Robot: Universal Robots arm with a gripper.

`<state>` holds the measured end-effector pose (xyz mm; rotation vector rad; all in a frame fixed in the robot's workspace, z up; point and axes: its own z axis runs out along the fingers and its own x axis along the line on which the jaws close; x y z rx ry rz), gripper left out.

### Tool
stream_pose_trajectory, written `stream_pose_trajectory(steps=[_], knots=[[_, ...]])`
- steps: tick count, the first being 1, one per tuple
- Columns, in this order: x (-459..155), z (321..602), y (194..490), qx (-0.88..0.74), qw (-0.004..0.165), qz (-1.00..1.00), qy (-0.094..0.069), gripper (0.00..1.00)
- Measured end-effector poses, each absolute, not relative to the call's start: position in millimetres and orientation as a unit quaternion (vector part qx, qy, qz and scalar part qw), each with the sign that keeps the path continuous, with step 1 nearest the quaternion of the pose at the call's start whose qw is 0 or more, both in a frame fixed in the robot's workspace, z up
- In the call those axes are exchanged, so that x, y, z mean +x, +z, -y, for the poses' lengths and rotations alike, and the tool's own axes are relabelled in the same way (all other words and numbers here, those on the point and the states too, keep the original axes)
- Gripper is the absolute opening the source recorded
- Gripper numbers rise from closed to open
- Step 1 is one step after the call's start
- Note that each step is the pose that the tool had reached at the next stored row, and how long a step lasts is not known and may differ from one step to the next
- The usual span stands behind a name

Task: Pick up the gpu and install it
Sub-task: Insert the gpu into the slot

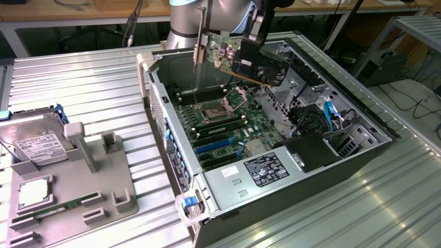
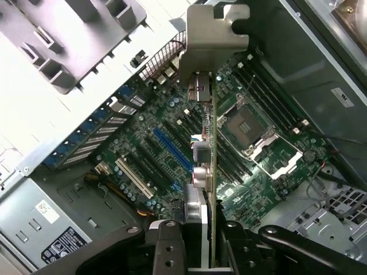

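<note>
The gpu (image 1: 238,59), a green card with a black fan and a silver end bracket (image 1: 200,41), hangs in the air above the open computer case (image 1: 372,129). My gripper (image 1: 253,39) is shut on its upper edge. In the wrist view the gpu (image 2: 211,172) is seen edge-on between my black fingers (image 2: 166,240), with its bracket (image 2: 215,40) pointing away. Below it lies the green motherboard (image 2: 258,189), with blue expansion slots (image 2: 172,150) and an open CPU socket (image 2: 243,121). The card is clear of the board and touches no slot.
A grey fixture tray (image 1: 90,191) at the exterior view's left holds a silver hard drive (image 1: 34,147), a CPU (image 1: 34,192) and a RAM stick (image 1: 59,209). The case's walls, drive cage and blue cables (image 1: 331,116) surround the motherboard. Ribbed metal table (image 1: 82,88) lies around it.
</note>
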<state>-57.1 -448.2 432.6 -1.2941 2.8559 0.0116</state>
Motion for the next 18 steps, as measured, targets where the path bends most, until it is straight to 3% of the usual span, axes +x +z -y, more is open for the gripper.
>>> stream_pose_trajectory(steps=[18], knots=[[-57.0, 449.5, 431.6, -0.513, 0.003, -0.858, 0.004, 0.28]])
